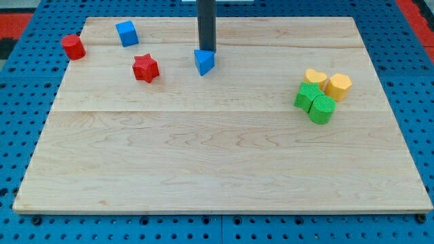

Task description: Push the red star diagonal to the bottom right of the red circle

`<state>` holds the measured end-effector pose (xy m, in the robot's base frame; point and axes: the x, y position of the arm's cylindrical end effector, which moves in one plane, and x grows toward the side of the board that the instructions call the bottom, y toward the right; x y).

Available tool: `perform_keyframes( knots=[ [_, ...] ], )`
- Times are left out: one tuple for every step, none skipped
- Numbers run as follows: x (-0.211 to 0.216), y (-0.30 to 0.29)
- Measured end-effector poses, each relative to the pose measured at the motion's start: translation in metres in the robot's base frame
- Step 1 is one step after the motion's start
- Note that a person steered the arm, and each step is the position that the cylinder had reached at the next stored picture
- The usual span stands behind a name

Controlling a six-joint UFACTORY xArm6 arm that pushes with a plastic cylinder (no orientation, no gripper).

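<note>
The red star (145, 68) lies on the wooden board (217, 156) at the view's upper left. The red circle (72, 47) stands at the board's far left edge, up and to the left of the star. My tip (206, 51) comes down from the view's top and ends just above a blue triangular block (204, 62), touching or nearly touching its upper edge. The tip is to the right of the red star, about a block's width or more away from it.
A blue cube (127, 33) sits near the board's top edge, between the red circle and the rod. At the view's right stands a cluster: two yellow blocks (315, 76) (338, 85) and two green blocks (307, 95) (322, 108), touching each other.
</note>
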<state>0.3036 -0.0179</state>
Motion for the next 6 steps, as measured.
perform_keyframes(
  knots=[
    [0.007,0.028],
    [0.011,0.017],
    [0.011,-0.050],
    [0.011,-0.123],
    [0.027,-0.139],
    [0.041,-0.116]
  ],
)
